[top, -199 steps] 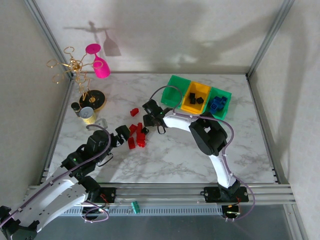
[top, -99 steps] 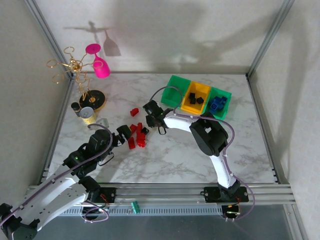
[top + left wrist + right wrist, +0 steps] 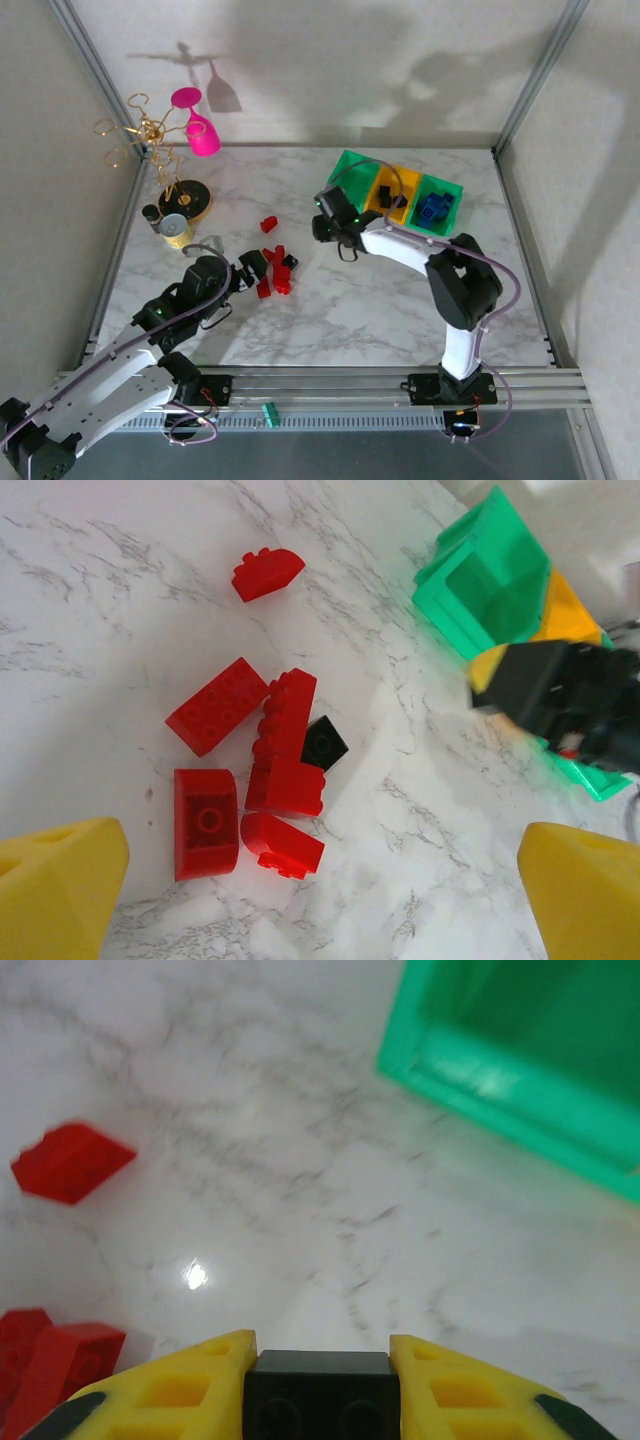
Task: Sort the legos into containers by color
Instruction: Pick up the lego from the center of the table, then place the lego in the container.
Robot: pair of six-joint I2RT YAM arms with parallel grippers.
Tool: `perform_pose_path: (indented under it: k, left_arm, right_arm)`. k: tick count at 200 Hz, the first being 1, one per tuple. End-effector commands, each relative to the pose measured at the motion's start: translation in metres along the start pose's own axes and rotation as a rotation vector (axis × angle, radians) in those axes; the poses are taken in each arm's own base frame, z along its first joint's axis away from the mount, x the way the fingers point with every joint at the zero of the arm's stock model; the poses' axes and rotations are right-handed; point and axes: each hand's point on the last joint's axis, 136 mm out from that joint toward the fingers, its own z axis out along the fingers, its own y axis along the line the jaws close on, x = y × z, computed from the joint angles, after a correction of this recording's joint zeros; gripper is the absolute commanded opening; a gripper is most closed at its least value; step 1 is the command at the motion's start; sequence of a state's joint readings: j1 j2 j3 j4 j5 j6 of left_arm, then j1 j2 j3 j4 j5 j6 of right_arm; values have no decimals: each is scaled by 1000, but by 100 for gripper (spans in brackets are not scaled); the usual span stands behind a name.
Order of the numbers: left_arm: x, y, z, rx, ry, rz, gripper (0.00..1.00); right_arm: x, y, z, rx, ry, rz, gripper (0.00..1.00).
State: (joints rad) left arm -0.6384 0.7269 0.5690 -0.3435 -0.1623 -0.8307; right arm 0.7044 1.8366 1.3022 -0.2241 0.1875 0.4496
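right pincer (image 3: 322, 1375): clenched on a black brick (image 3: 320, 1405), above the marble table (image 3: 300, 1160), near the left green bin (image 3: 520, 1070).
left pincer (image 3: 320, 880): spread wide, grasping nothing, hovering over the red pile (image 3: 280, 770).
done: blue bricks (image 3: 432, 208) lie in the right green bin (image 3: 447, 188).
left to do: my brick goes to the yellow bin (image 3: 386, 213), i judge; a second black brick (image 3: 324, 743) sits among the reds; no red is binned yet, as far as i see.

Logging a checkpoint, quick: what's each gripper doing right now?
Left gripper: open, empty.
Right gripper: closed on a black lego.
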Motion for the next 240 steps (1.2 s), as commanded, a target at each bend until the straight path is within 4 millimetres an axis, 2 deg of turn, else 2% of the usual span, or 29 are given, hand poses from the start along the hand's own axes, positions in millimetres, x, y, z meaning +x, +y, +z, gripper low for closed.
perform_pose_path:
  k: [1,36,61,81,143,165,213,240]
  left_arm:
    - [-15,-27,-2,77,-17,8,100]
    - [-17,-45,7,120,-5,19,100]
    - [-20,-56,13,137,-4,24,100]
    - [-23,-60,18,132,-9,28,100]
    - [-33,-70,26,144,-44,13,100]
    - [-34,-70,28,135,-48,14,100]
    - [-32,-71,31,131,-40,19,100]
    - [-33,-71,29,134,-40,18,100]
  right_arm:
    - [-19,-43,-13,79,-41,59,30]
    - [-49,-105,-24,202,-112,119,30]
    - [-64,-146,-19,279,-131,166,30]
    - [-73,-166,-13,296,-140,192,30]
    - [-104,-195,19,371,-155,165,33]
    - [-111,-198,27,379,-145,158,39]
    - [-121,-192,12,352,-174,156,51]
    - [-119,-181,-3,322,-181,153,51]
